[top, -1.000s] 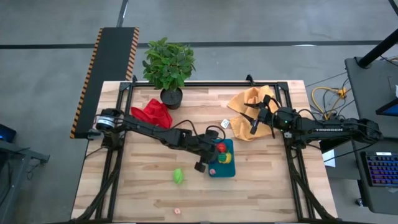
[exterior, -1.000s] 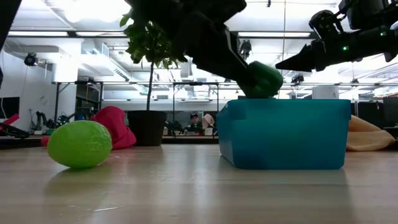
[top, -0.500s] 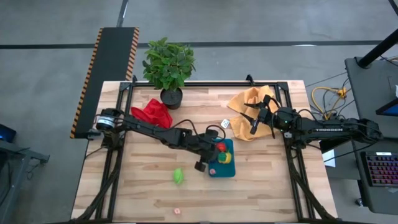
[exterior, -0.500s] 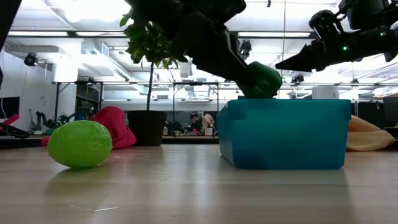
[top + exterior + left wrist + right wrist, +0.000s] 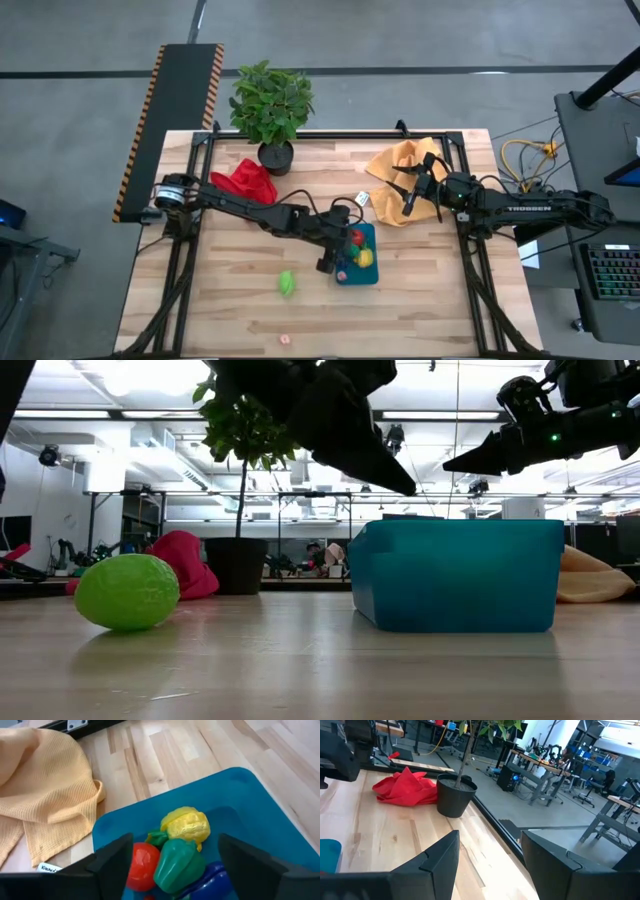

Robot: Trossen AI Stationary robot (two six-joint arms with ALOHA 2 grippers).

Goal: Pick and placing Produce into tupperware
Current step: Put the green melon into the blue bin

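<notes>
the left gripper is seen spread wide and empty just above the teal tupperware, in which a green pepper, a yellow piece, a red piece and what may be a purple piece are packed directly below its fingers. a green round piece is left on the table, well apart from that gripper on the side away from the container. the right gripper is held open over the mustard cloth, well apart from the tupperware.
</notes>
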